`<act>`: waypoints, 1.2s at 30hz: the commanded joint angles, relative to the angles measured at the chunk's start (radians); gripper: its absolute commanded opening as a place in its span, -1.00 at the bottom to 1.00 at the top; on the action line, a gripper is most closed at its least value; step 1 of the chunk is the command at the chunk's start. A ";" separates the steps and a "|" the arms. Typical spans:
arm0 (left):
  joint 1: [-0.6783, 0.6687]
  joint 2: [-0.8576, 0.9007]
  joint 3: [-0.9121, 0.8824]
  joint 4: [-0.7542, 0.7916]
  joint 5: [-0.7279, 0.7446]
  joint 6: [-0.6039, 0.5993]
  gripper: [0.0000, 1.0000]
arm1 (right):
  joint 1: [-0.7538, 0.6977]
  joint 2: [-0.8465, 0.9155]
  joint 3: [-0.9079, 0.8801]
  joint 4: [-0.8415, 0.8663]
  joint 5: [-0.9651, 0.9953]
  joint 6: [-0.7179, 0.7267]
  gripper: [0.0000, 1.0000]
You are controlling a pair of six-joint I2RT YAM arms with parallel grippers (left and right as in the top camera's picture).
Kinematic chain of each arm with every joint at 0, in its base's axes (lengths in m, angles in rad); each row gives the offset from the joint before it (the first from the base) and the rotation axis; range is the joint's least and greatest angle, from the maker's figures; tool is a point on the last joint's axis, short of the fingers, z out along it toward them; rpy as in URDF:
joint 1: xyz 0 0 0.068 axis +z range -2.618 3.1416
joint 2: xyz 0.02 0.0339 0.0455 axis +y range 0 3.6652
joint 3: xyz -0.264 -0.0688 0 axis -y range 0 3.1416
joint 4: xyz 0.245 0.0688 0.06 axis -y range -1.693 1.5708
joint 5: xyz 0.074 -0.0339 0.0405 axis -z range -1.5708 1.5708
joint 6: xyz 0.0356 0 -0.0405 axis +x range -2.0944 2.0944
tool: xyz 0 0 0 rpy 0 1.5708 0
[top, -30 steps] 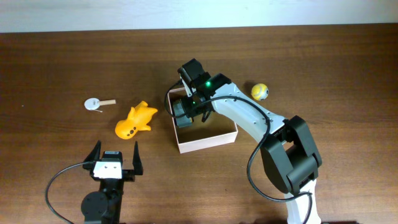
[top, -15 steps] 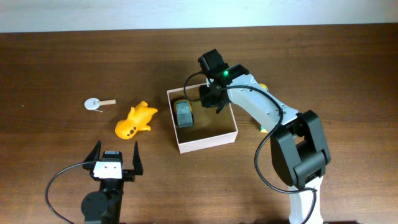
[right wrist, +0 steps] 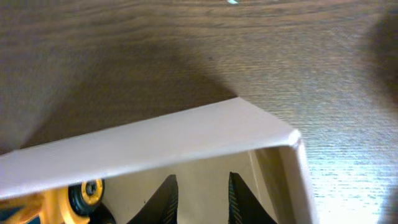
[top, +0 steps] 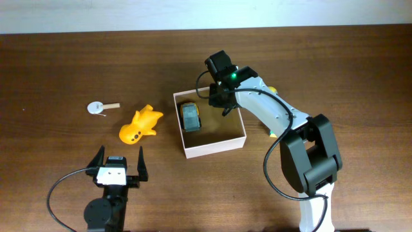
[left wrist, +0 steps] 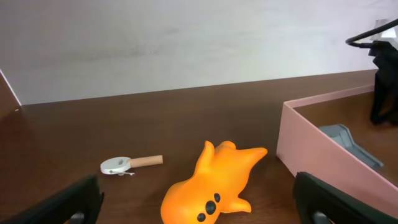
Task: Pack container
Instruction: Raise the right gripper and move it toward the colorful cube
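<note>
Right gripper [right wrist: 200,200]: hovering, jaws narrowly parted, gripping nothing | container [right wrist: 155,143]: sitting directly below, wall under fingertips [right wrist: 166,200] | risk: fingertips catching that wall while moving off, dragging container.

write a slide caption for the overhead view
Right pincer above the far edge of the container, a grey toy car inside; an orange toy lies outside, to its left.
</note>
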 commanded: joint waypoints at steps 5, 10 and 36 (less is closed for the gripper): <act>0.006 -0.006 -0.006 -0.002 -0.003 -0.002 0.98 | -0.021 -0.002 -0.005 0.014 0.083 0.156 -0.57; 0.006 -0.006 -0.006 -0.002 -0.003 -0.002 0.98 | -0.050 -0.002 -0.005 0.022 0.082 0.196 -0.56; 0.006 -0.006 -0.006 -0.002 -0.003 -0.002 0.99 | -0.090 -0.005 0.101 -0.005 -0.214 0.029 -0.57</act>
